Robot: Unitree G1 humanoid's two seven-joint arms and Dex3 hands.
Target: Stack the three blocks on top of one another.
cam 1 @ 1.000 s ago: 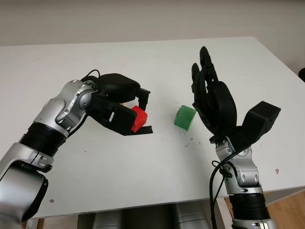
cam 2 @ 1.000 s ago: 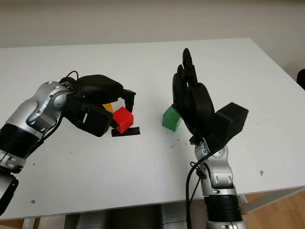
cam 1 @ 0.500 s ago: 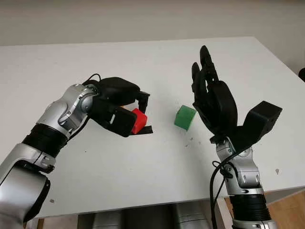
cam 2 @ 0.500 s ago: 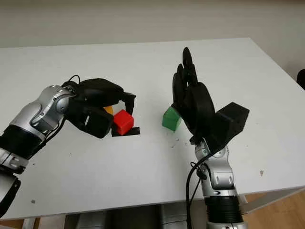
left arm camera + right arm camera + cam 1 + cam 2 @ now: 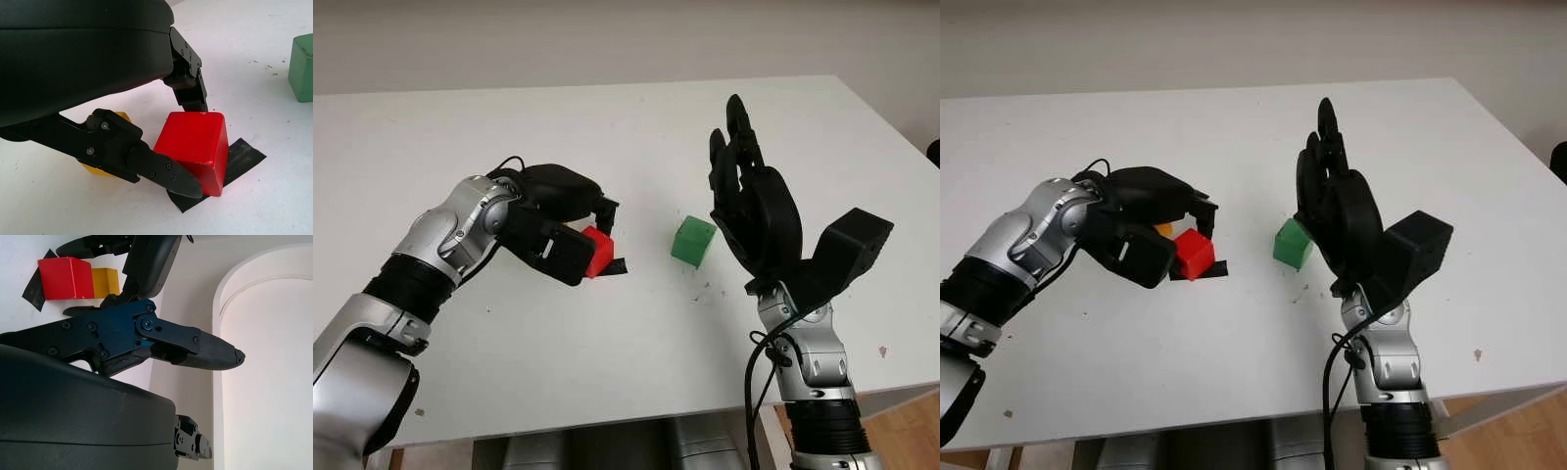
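The left black robot hand [image 5: 570, 227] has come lower and a bit closer to the table over the last second. Now the small red cube block [image 5: 195, 147] sits down on the strip of black tape [image 5: 243, 159] on the white table [image 5: 607, 127]. The fingers are curled around the red block, 1 finger [image 5: 188, 83] behind it and 1 finger [image 5: 164, 171] in front, but the hand is opening to let it go. The red block looks like it is being put down, not on top of anything, so my guess is that no stack has started.

The small yellow block [image 5: 100, 169] is just beside the red one, partly hidden behind the hand. The small green cube block [image 5: 693, 241] stands well apart from them, near the right black robot hand [image 5: 754, 211]. That hand has stayed in the same place. It is held up above the table, open, and holds nothing.

Count: 3 blocks, 1 red, 1 yellow, 1 green. 2 hands. 1 piece of tape.
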